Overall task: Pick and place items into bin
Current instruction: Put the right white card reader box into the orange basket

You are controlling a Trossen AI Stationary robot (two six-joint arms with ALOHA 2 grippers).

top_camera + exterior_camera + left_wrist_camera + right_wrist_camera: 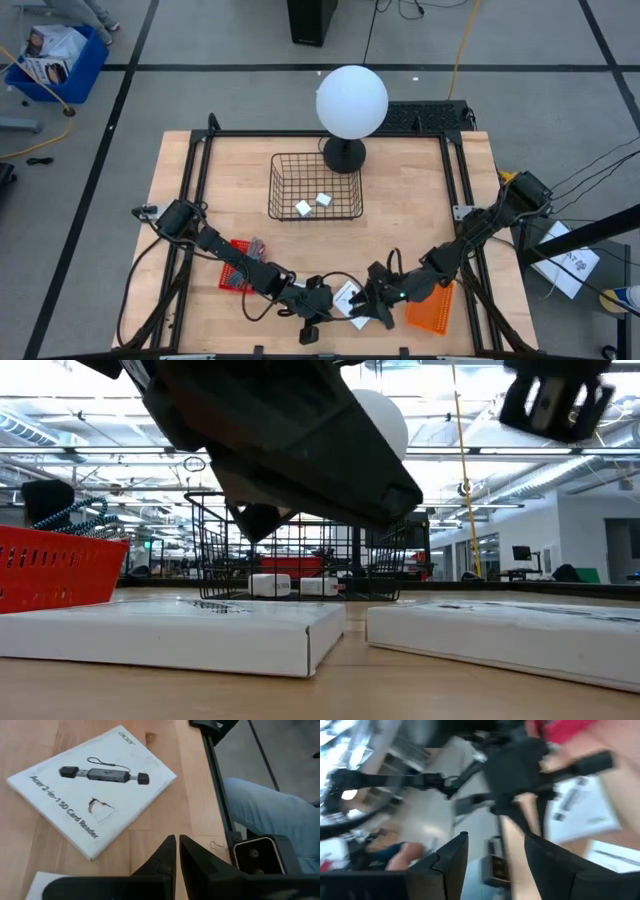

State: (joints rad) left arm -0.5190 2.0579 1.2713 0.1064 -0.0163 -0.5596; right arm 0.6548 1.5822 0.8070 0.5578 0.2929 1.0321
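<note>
Two white flat cards with black print lie flat near the table's near edge [345, 296], [360, 322]; in the low view they show side by side [170, 630], [510, 630]. One reads as a card-reader pack in the left wrist view [95, 785]. Two tiny white blocks [303, 208], [323, 199] rest on the floor of the black wire bin [315, 160]. My left gripper [177, 852] is shut and hovers beside the pack, near the table's near edge [312, 330]. My right gripper [495, 857] is open, just right of the cards [374, 308]. The grey tools lie in the red basket.
A red basket [235, 268] sits by the left arm and an orange one [432, 305] by the right arm. A white globe lamp [351, 100] stands behind the bin. A black frame rail [220, 795] runs along the table edge, with a person's leg [260, 805] beyond it.
</note>
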